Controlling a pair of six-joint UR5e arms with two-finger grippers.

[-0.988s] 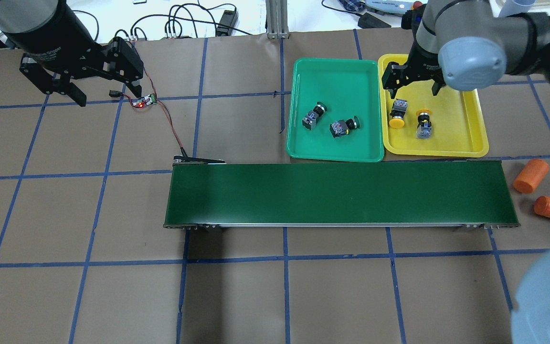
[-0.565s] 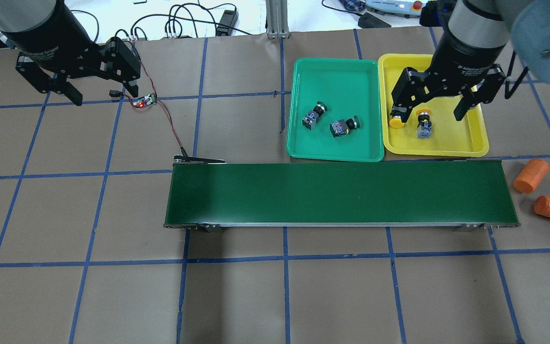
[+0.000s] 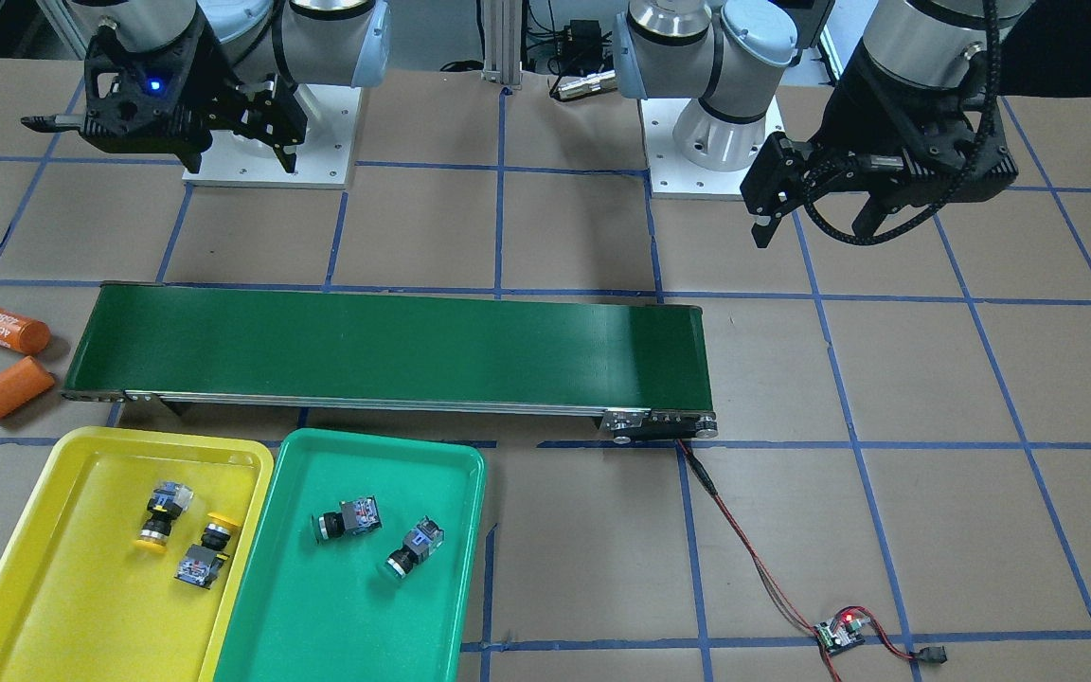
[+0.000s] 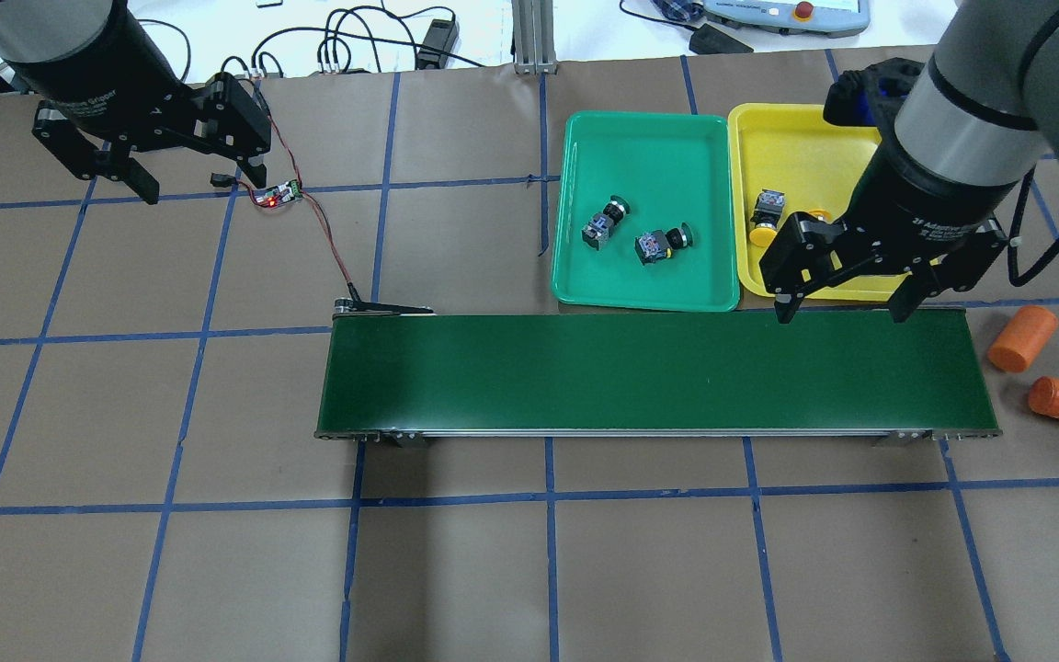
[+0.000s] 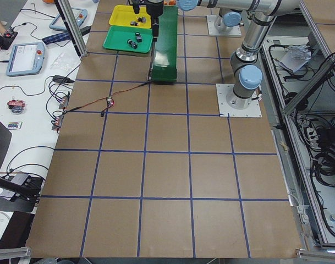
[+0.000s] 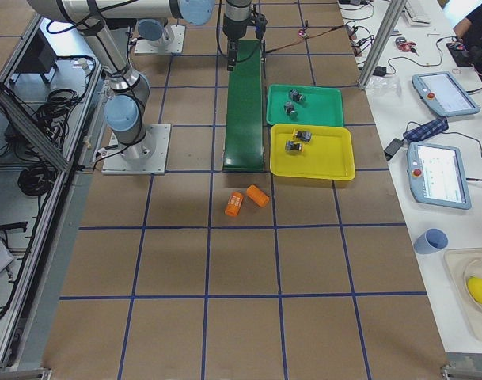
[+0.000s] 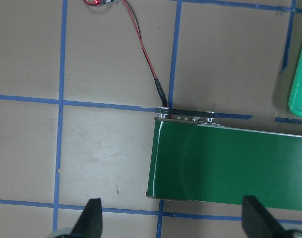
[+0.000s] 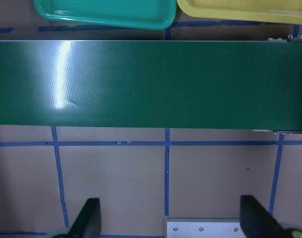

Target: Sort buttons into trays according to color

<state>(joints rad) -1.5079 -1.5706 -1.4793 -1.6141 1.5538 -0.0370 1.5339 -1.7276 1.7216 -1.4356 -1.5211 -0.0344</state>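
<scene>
1. The right gripper (image 4: 842,308) is being held high, pointing down near the right end of the belt (image 4: 585,368), with its fingers spread wide and empty.
2. The left gripper (image 4: 203,184) is likewise being held high and released, off the belt's left end.
3. Two yellow-capped buttons (image 3: 159,514) are being kept tipped over in the yellow tray (image 4: 787,138). Two green-capped buttons (image 4: 605,223) are being kept likewise in the green tray (image 4: 658,138). The trays are being kept side by side between the belt and the table's far edge.
</scene>
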